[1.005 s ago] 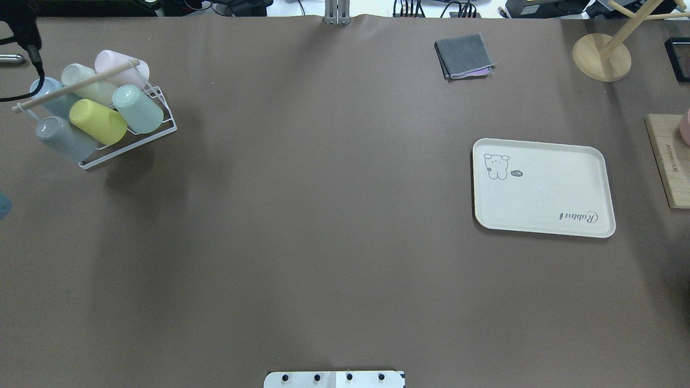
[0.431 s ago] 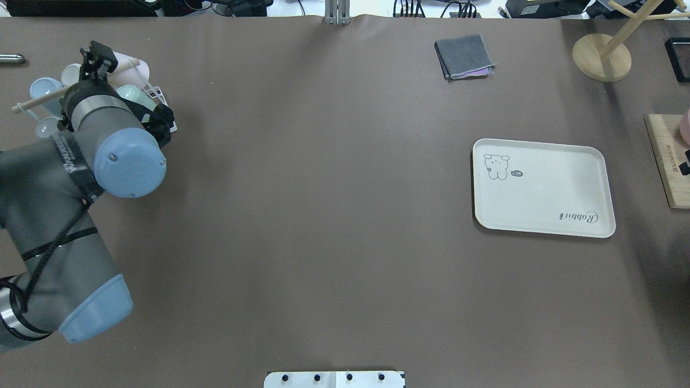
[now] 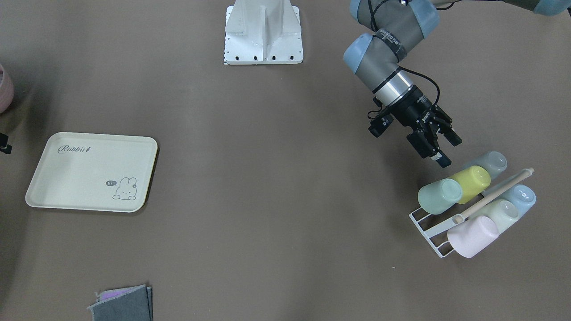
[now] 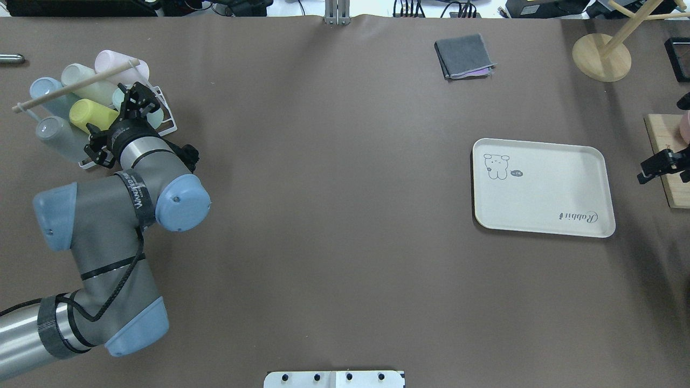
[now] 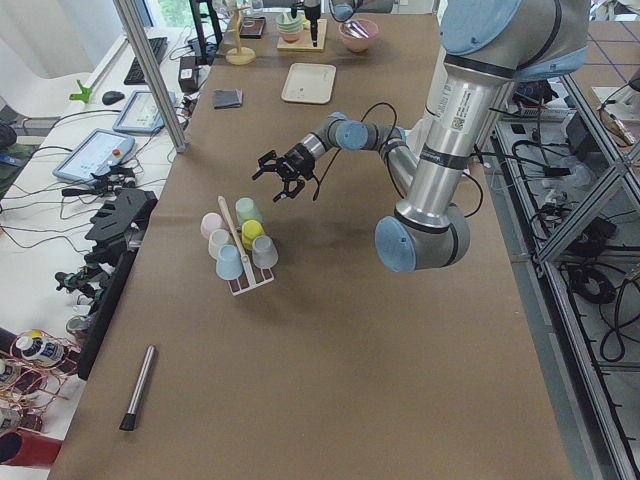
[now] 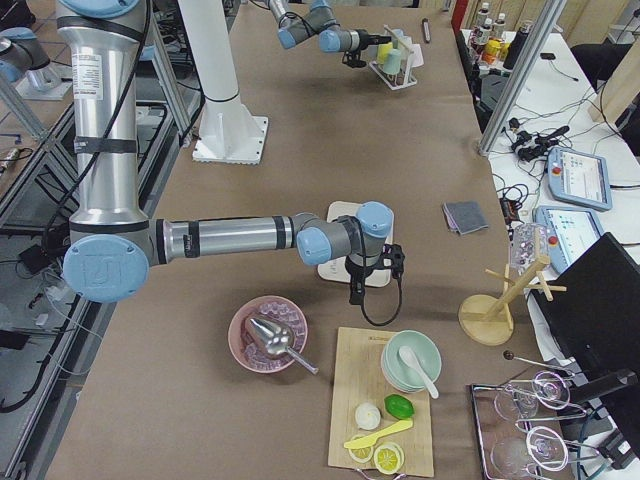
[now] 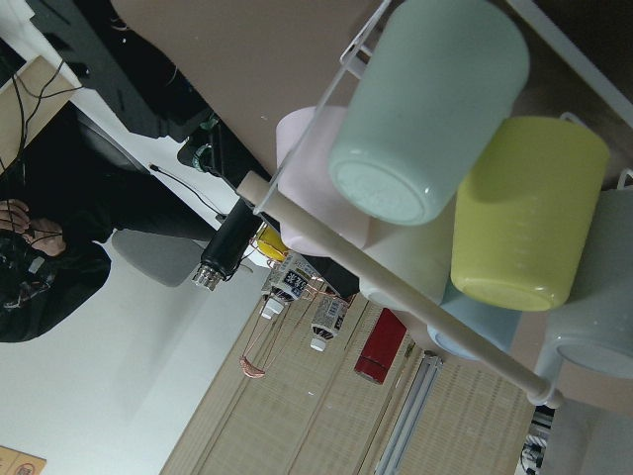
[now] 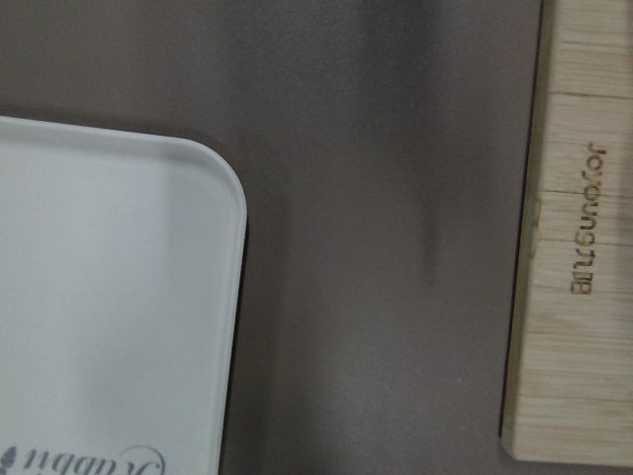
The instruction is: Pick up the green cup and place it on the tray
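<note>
Beside rack (image 3: pixel 494 194) — left hand (image 3: pixel 446 150) spread, near green cup (image 3: pixel 439 196)

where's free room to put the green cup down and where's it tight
The tray is bare all over. Wide bare table lies between it and the rack. Crowded: the rack holds six packed cups, the green cup among them, left gripper close above. Tight: between tray and wooden board, right gripper there.
</note>
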Controlling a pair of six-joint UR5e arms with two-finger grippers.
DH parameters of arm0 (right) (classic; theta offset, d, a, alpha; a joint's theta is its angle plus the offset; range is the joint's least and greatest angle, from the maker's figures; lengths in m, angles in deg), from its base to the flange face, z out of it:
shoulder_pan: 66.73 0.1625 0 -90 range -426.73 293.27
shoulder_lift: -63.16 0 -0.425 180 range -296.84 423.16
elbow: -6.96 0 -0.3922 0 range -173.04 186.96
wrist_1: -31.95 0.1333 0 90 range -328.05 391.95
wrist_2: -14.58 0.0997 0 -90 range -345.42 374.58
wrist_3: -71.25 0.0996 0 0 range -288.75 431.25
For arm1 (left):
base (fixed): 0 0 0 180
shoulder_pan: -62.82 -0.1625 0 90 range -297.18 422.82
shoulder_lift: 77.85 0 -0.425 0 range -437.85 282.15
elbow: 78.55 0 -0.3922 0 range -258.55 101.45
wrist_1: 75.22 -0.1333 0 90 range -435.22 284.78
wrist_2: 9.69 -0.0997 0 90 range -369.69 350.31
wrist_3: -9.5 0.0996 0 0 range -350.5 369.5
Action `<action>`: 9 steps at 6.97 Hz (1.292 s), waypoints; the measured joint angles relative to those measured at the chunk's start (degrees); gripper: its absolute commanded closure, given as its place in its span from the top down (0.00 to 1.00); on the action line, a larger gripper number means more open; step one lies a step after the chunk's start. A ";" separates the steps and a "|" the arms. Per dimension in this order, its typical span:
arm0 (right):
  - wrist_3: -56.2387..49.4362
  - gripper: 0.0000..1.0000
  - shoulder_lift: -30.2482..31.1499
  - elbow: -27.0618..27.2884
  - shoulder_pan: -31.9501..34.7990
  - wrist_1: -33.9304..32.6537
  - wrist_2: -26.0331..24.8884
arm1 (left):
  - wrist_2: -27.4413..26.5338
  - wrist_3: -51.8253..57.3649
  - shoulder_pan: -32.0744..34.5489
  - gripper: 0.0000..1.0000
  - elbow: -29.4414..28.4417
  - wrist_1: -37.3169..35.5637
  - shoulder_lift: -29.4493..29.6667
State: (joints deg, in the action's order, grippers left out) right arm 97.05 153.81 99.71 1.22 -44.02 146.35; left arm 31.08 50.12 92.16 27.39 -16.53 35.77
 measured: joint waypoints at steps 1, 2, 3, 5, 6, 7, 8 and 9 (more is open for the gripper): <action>3.82 0.99 -0.56 -1.26 -2.14 2.76 -0.36 | -0.94 1.66 -0.49 0.98 -1.59 0.12 -0.16; 5.82 0.92 -0.94 -2.34 -4.12 4.72 -0.76 | -3.04 4.50 -0.73 0.98 -2.37 0.45 -0.32; 6.68 0.84 -1.17 -3.82 -5.24 6.69 -1.10 | -6.40 8.07 -0.95 0.98 -3.06 0.69 0.16; 7.79 0.64 -1.47 -6.11 -6.15 9.40 -1.12 | -9.43 12.97 -1.15 0.98 -4.57 1.07 1.14; 8.15 0.61 -1.72 -6.50 -6.39 9.73 -1.07 | -10.73 13.54 -1.27 0.98 -6.61 2.25 1.33; 8.44 0.60 -1.95 -6.66 -6.64 9.83 -1.02 | -11.68 13.86 -1.34 0.98 -9.36 4.53 1.39; 8.63 0.60 -2.09 -6.82 -6.88 9.88 -1.00 | -12.54 13.99 -1.36 0.98 -11.63 6.38 1.39; 8.70 0.59 -2.38 -7.15 -7.04 9.91 -0.97 | -13.21 14.03 -1.37 0.98 -13.22 7.84 1.35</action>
State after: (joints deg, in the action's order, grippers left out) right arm 105.75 151.42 92.56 -5.82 -34.11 145.38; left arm 17.87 64.15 90.78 14.17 -8.68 37.12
